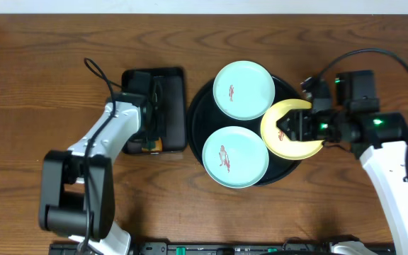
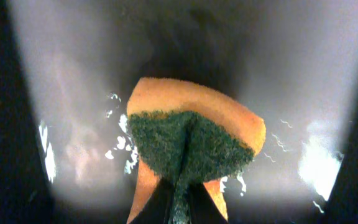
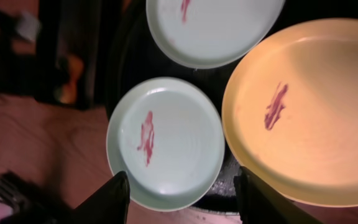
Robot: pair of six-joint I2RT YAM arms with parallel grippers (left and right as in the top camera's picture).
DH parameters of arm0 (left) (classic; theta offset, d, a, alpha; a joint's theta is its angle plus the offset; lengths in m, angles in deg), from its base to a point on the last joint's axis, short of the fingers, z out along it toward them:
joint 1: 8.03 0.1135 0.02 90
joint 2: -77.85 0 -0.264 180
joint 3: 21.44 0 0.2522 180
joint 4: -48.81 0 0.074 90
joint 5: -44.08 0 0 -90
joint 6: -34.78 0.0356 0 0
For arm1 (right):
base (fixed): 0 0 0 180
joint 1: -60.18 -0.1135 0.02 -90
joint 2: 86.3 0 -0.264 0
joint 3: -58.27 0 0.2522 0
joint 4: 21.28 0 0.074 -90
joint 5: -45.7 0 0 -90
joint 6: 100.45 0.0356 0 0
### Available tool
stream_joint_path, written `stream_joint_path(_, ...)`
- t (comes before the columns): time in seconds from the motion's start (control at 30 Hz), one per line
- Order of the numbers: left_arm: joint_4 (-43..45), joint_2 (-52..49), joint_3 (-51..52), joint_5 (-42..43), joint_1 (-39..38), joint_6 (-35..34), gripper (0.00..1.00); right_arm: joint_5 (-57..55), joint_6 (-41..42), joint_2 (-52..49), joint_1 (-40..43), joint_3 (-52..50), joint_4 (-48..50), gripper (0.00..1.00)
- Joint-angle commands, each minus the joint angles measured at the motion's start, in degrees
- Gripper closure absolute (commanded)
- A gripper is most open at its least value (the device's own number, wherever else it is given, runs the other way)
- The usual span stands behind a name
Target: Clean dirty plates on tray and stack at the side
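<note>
Saw three small round plates on the large round black tray point(image 1: 195, 117), right of frame centre: a pale mint-blue plate point(image 1: 244, 89) at top, a second mint-blue plate point(image 1: 235, 157) below it, and a pale yellow plate point(image 1: 289, 150) at the tray's right edge. Noted a reddish-brown smear point(image 3: 146, 137) at each centre. Found the right gripper point(image 1: 283, 129) over the yellow plate, fingers apart. Found the left gripper point(image 2: 179, 199) clamped on an orange sponge with a green scouring face point(image 2: 191, 143), over the rectangular black tray point(image 1: 172, 78) left of centre.

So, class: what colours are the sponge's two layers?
Orange sponge, dark green scouring face; best in the left wrist view.
</note>
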Motion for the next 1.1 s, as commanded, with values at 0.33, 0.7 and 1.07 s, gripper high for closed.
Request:
stream_joint_path(0.33,-8.55,20.85,-8.26,14.58,-1.20,-3.45,0.93,-8.46,2.10,-15.63,-6.60,0.90,-8.94,0.56)
stream_joint_path(0.7,-10.12,20.02,-8.24,14.71,-13.40,-6.91,0.92,-11.28,4.31,-30.14,-10.47,0.90,-4.83,0.61)
stream_joint_path(1.07,-7.80,12.13,-8.24,15.32,-17.31,-16.37,0.93,-12.13,7.50,-35.39,-11.39,0.90,2.05,0.89)
